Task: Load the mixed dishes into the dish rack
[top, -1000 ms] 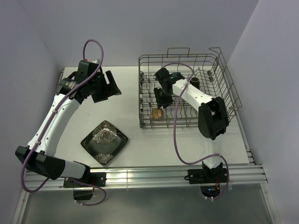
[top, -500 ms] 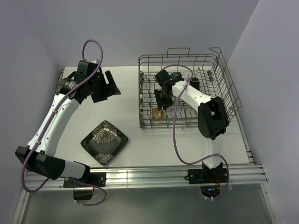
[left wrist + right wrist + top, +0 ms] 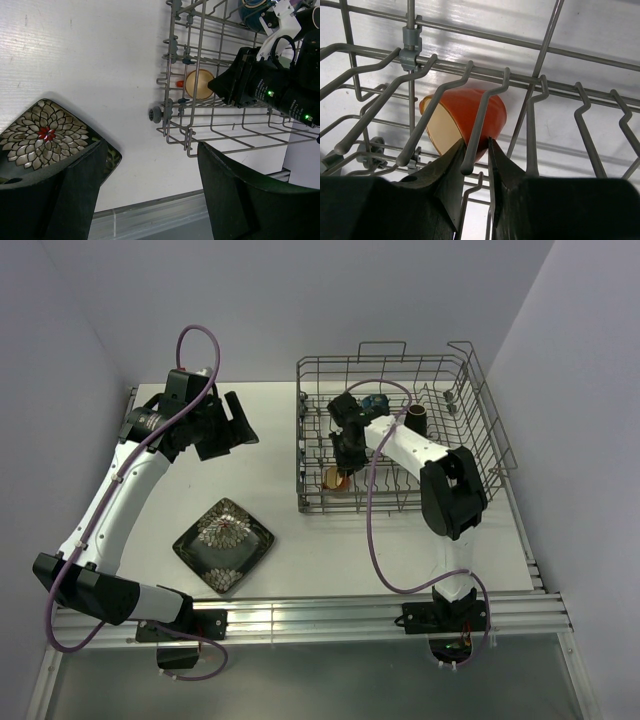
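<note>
The small orange cup (image 3: 462, 105) lies on its side among the tines at the front left of the dish rack (image 3: 487, 420), cream inside facing left. My right gripper (image 3: 477, 142) reaches down into the rack, shut on the cup's base, one tine crossing in front of the fingers. The cup (image 3: 333, 478) also shows in the top view below that gripper (image 3: 343, 462). The dark square plate (image 3: 223, 545) with silvery leaves lies on the table, front left. My left gripper (image 3: 240, 425) hovers open and empty over the table, left of the rack.
A small brown cup (image 3: 415, 417) and a dark bowl (image 3: 375, 402) sit at the back of the rack. In the left wrist view the rack's corner (image 3: 172, 107) is ahead, the plate (image 3: 42, 135) at lower left. The table's front rail (image 3: 320, 615) runs along the near edge.
My right gripper's jaws have narrowed onto the orange cup, and the cup has shifted slightly up and to the left. The left arm has not moved.
</note>
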`<state>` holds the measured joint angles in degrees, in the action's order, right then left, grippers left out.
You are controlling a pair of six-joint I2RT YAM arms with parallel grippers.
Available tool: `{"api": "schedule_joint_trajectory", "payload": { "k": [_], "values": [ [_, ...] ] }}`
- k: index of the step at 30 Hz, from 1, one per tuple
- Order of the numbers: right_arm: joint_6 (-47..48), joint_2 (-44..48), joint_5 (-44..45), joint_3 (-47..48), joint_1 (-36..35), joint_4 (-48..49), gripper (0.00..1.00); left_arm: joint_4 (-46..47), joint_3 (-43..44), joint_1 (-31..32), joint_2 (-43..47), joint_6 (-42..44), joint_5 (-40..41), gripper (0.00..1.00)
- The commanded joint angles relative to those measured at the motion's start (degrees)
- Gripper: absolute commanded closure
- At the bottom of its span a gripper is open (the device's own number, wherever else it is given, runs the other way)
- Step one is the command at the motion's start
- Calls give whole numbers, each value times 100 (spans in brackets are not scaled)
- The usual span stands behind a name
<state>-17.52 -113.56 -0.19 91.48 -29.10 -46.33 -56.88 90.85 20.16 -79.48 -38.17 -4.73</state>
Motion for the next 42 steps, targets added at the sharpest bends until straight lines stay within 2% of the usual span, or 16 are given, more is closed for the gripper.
{"api": "schedule_joint_trajectory", "payload": {
  "k": [1, 8, 13, 15, 18, 20, 42],
  "values": [
    [-32, -254, 676, -166, -8, 300, 77, 63, -23, -30, 135, 82, -72, 21],
    [-182, -316, 1310, -113, -113, 36, 79, 72, -32, -30, 152, 64, -72, 21],
    [-191, -351, 1381, -148, -131, -34, 79, 72, -58, -39, 152, 56, -80, 21],
    [-164, -395, 1363, -148, -131, -52, 83, 81, -67, -39, 161, 47, -98, 21],
    [-173, -413, 1363, -148, -131, -69, 96, 72, -76, -39, 161, 56, -107, 21],
    [-217, -413, 1381, -148, -131, -69, 100, 72, -76, -39, 170, 47, -107, 21],
    [460, -9, 2154, 546, -140, -386, 100, 99, -129, -39, 179, 20, -151, 22]
  ]
}}
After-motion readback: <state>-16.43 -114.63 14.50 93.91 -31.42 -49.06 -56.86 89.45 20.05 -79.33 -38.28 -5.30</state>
